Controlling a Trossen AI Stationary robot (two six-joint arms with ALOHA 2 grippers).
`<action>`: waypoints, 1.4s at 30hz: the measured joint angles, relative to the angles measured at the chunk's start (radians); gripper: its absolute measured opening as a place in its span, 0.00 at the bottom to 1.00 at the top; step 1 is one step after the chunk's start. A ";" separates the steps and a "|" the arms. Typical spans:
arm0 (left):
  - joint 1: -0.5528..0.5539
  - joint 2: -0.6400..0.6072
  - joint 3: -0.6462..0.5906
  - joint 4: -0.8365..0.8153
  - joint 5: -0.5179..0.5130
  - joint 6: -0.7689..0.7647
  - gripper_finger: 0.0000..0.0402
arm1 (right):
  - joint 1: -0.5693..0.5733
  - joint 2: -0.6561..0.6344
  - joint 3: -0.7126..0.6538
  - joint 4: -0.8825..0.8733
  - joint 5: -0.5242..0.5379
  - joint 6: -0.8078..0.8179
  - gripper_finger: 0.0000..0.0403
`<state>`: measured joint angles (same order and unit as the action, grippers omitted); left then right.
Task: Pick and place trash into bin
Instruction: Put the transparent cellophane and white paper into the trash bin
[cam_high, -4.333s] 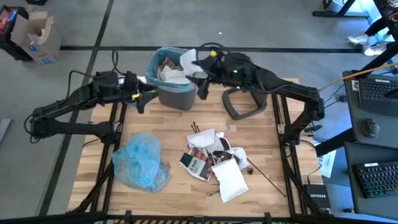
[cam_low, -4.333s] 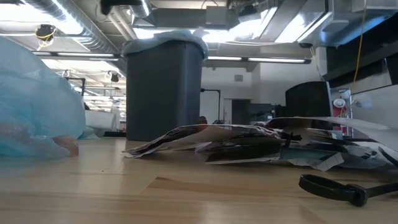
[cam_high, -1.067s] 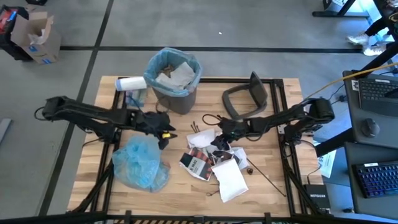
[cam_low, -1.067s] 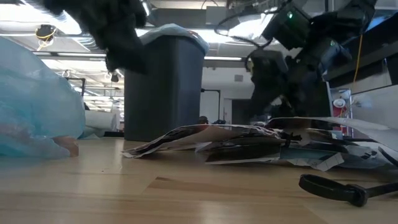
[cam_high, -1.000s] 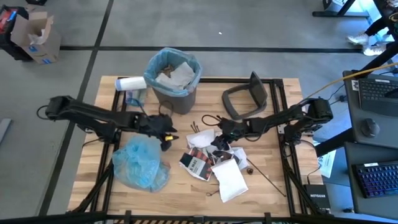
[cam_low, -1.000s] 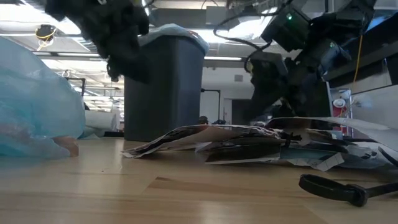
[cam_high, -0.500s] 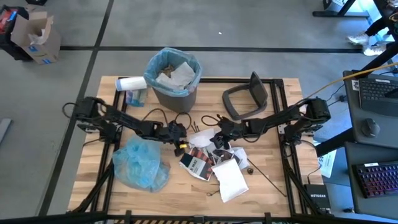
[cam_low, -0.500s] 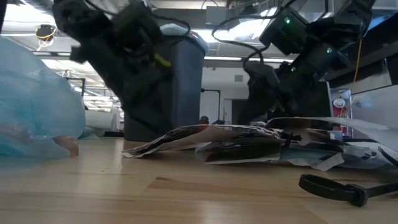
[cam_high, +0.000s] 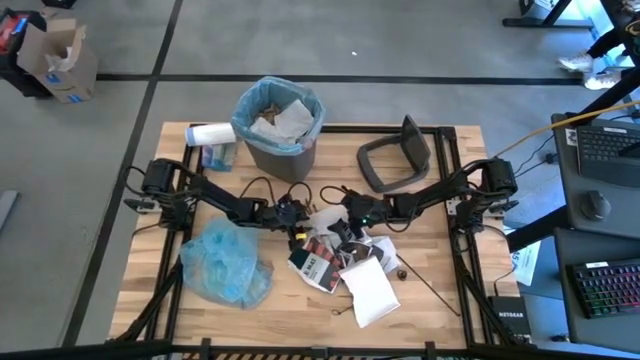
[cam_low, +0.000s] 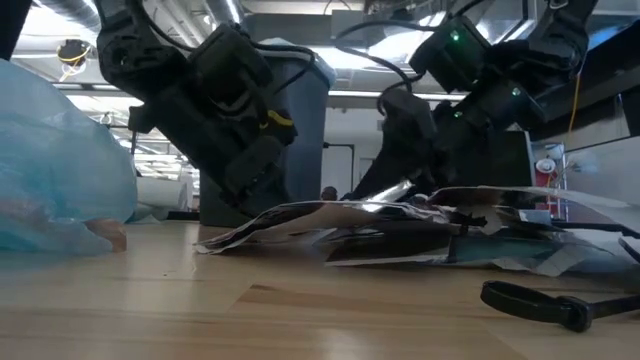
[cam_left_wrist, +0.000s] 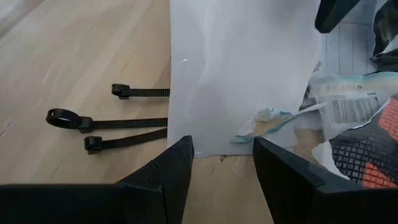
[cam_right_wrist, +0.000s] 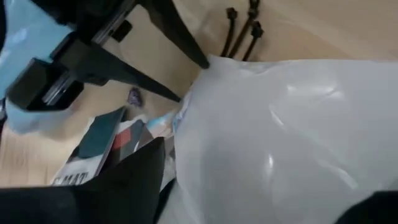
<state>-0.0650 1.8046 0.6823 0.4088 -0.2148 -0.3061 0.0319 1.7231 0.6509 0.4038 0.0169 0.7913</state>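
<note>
Both grippers are brought low over the trash pile (cam_high: 340, 255) at mid-table, in front of the bin (cam_high: 279, 127). The white plastic mailer (cam_left_wrist: 242, 68) is seen lying flat just ahead of the left gripper (cam_left_wrist: 222, 163), whose jaws are parted with nothing between them; the mailer's near edge is almost met by the fingertips, and its long side runs away from them. Three thin dark sticks (cam_left_wrist: 109, 118) are seen on the bare wood beside that edge. From the opposite side, the right gripper (cam_high: 347, 207) is set against the same sheet; its jaws are spread wide, and whether the mailer is pinched cannot be told. Neither arm is clearly nearer; the mailer lies between them, so the lift is judged to hinge on which edge gets taken first
</note>
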 joint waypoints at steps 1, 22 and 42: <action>0.000 0.000 0.000 0.000 0.000 0.000 0.41 | 0.000 0.000 0.002 -0.003 -0.002 -0.014 0.58; -0.019 -0.477 0.035 -0.336 -0.011 0.025 0.41 | 0.000 -0.255 0.259 -0.449 -0.004 -0.528 0.00; -0.017 -1.031 0.036 -0.283 -0.228 0.049 0.41 | -0.148 -0.286 0.864 -0.673 0.174 -1.038 0.00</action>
<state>-0.0825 0.7741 0.7181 0.1255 -0.4426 -0.2568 -0.1157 1.4368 1.5154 -0.2689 0.1911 -0.2465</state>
